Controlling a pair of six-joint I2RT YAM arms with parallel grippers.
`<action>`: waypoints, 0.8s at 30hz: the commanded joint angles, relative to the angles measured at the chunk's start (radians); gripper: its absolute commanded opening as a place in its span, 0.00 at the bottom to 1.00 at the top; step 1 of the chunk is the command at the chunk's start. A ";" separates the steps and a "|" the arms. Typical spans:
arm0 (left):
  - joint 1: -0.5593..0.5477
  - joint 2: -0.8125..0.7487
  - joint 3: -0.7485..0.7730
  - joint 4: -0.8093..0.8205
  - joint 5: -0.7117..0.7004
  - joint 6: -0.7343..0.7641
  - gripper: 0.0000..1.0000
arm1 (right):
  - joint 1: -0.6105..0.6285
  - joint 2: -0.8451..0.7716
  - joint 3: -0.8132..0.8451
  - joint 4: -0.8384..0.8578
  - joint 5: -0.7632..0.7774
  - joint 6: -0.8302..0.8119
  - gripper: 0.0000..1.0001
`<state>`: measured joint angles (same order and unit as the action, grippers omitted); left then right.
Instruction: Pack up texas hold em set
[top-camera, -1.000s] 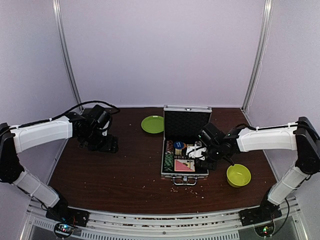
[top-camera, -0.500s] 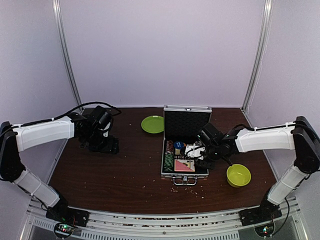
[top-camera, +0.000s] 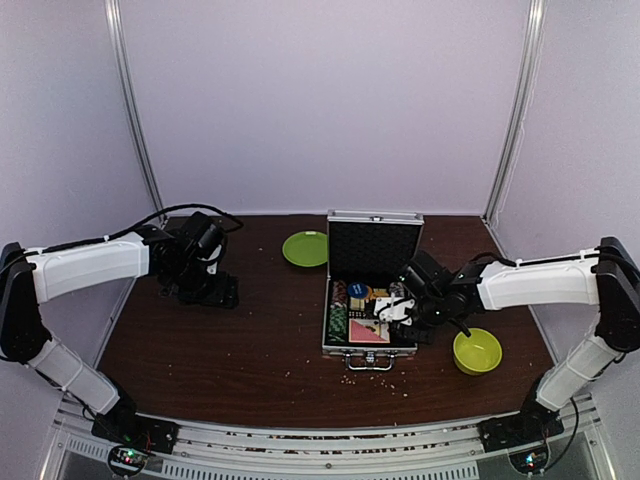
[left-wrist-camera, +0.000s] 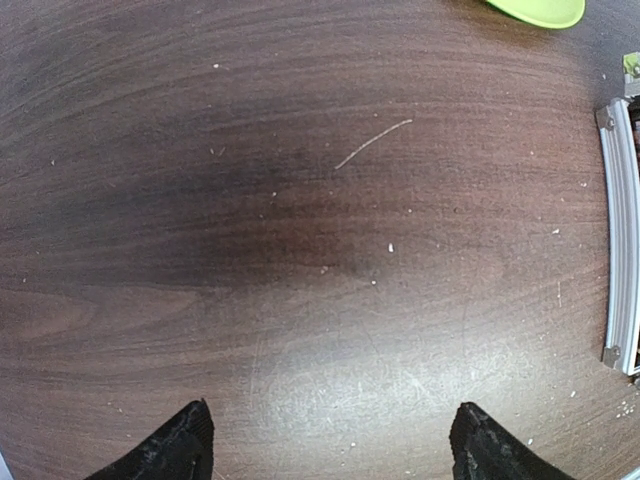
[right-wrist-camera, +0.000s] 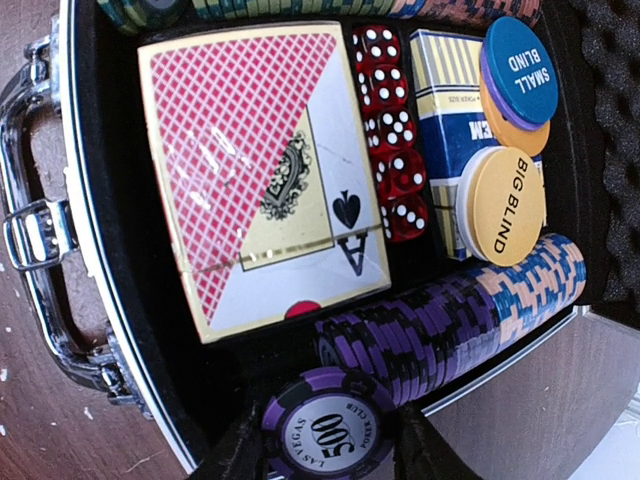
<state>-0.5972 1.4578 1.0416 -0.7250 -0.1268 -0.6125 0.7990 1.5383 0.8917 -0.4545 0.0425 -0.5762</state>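
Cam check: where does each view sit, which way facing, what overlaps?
Top external: above and behind the bases, looking down on the table; left arm, right arm show.
Left wrist: faces down at bare wood; open left jaws, tips at bottom.
Right wrist: looks into the open case; right jaws part open around a purple chip.
Shared: green plate, top external and left wrist.

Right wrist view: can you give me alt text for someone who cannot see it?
The right hand grips a purple 500 chip at the edge of the open case, by a row of purple chips. Inside lie a red-backed card deck, red dice, a blue deck, a Small Blind disc and a Big Blind disc.
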 joint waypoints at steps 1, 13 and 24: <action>0.005 0.002 -0.011 0.040 0.015 -0.013 0.84 | 0.005 -0.025 -0.018 -0.024 0.026 0.009 0.42; 0.005 0.002 -0.017 0.042 0.028 -0.019 0.84 | 0.005 0.015 0.001 -0.005 0.029 0.010 0.45; 0.005 0.018 -0.013 0.049 0.036 -0.021 0.84 | 0.006 -0.008 0.001 -0.014 -0.002 0.021 0.49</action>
<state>-0.5972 1.4624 1.0363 -0.7044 -0.1028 -0.6239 0.8009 1.5497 0.8852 -0.4606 0.0521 -0.5716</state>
